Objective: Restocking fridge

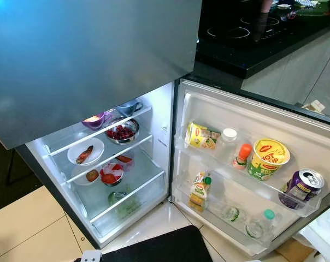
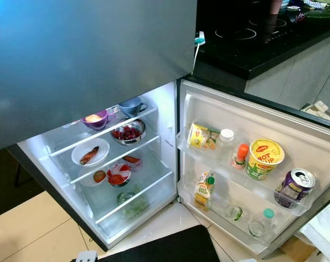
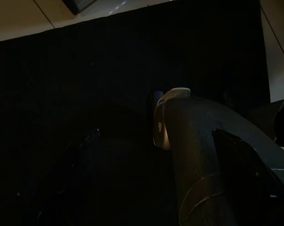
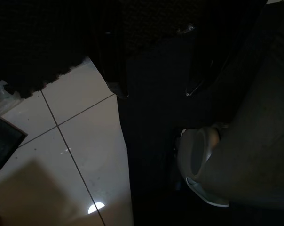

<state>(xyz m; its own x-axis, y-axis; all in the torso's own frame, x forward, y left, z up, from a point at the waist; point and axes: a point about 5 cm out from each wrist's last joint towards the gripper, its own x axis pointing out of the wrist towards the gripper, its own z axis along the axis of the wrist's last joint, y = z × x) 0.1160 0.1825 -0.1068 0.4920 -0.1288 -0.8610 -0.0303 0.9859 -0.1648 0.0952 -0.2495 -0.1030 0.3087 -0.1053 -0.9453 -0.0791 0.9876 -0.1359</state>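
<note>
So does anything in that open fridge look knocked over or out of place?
Mostly tidy. The purple can at the far end of the upper door shelf stands upright. A clear bottle lies on its side in the lower door shelf. Nothing looks spilled.

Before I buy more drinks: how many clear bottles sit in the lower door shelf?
2, both in the lower door shelf: a clear bottle lying beside the carton, and a green-capped bottle nearer the door's outer end. Others may be hidden.
</note>
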